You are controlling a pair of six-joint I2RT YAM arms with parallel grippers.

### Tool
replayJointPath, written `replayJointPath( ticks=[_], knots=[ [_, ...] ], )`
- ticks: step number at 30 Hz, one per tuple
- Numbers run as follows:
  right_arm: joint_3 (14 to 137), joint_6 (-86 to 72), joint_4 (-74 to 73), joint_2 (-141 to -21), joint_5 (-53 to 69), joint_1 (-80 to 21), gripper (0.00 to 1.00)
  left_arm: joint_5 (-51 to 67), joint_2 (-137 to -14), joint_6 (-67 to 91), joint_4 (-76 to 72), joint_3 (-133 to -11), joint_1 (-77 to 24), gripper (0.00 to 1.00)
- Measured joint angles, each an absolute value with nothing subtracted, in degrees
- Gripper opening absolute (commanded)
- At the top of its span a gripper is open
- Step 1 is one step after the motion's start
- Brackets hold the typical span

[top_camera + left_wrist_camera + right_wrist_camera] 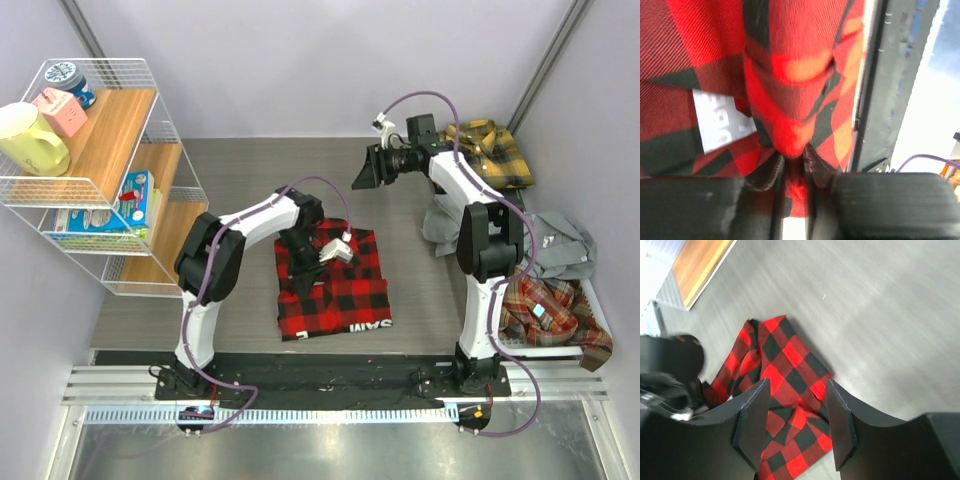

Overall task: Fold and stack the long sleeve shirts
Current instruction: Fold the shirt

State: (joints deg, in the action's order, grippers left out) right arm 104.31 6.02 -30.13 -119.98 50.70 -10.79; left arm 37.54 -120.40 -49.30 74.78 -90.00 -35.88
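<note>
On the grey table (240, 165), the red-and-black check shirt (340, 295) lies partly folded at centre, its white lettering toward the near edge. The left gripper (318, 250) pinches a ridge of its cloth. The right gripper (365, 172) hangs half open, empty, farther back.

The middle shirt (335, 290) lies flat on the table (250, 170) just beyond the arm bases, with the left gripper (300, 258) on its far-left part, a wire shelf (115, 130) to the left, the corner shirt (492, 152) far right, and heaped shirts (552, 300) near right.
</note>
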Motion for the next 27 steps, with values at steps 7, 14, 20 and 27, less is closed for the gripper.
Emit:
replayJointPath(
  ticks=[7,14,20,27],
  knots=[
    [101.3,6.5,-33.0,-120.9,52.3,-12.6,0.47,41.8,-113.5,-47.9,75.8,-90.7,-30.5,0.68],
    [102.1,6.1,-32.9,-123.9,56.4,-15.4,0.40,43.8,-103.9,-36.1,62.3,-82.2,-29.5,0.78],
    [102.3,5.9,-32.8,-128.3,59.6,-19.5,0.36,43.8,-101.8,-28.3,47.8,-71.3,-31.2,0.69],
    [102.5,6.2,-32.9,-132.9,60.8,-22.8,0.32,42.9,-102.3,-25.0,39.4,-68.7,-32.4,0.47]
  ],
)
